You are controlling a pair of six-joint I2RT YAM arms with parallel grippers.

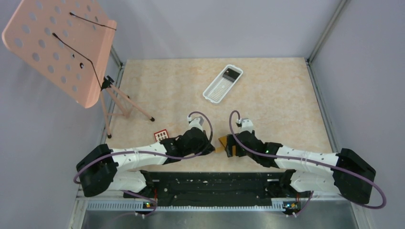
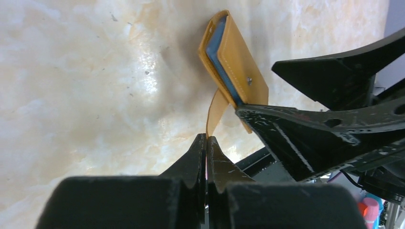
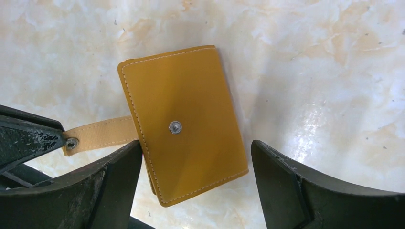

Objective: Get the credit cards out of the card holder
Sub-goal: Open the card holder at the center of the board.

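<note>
The tan-brown card holder [image 3: 184, 124] is held folded shut above the marble table top, with a metal snap stud on its upper cover. It also shows in the top view [image 1: 223, 141] between both grippers. Its tab strap [image 3: 100, 132] sticks out to the side. My left gripper [image 2: 206, 137] is shut on the strap's end. My right gripper [image 3: 196, 144] is open, with one finger on each side of the holder's near end. A blue layer [image 2: 216, 50] shows between the covers; I cannot tell whether it is the credit cards or an inner panel.
A white slotted tray [image 1: 222, 83] with a dark item in it lies at the back centre. A small red and white gridded object [image 1: 161, 135] lies just behind the left arm. A pink perforated music stand [image 1: 62, 47] stands at the back left.
</note>
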